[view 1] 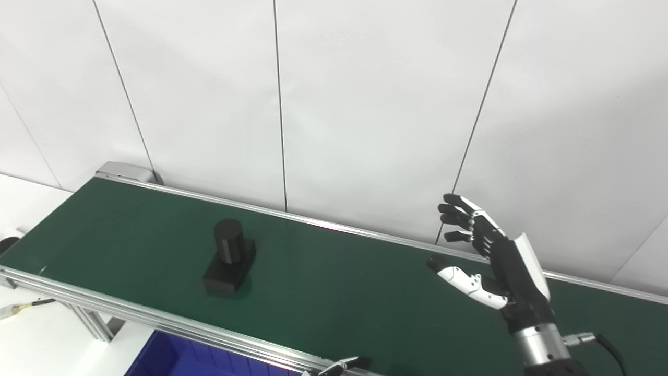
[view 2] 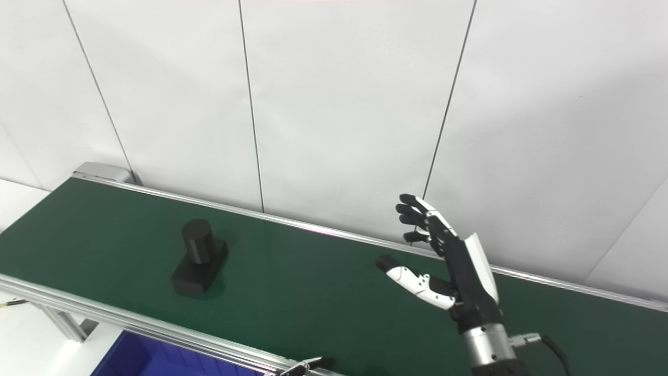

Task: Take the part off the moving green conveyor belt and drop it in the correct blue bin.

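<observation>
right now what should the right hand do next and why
Probably hold the right hand open above the green belt and line it up with the black part, ready to close on it. The part sits upright on the belt well to the hand's left, untouched, and the hand holds nothing, fingers spread. A corner of a blue bin shows below the belt's near rail.

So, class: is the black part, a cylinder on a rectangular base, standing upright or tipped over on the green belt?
Upright: the black cylinder-on-base part rests flat on the green conveyor belt, cylinder pointing up.
</observation>
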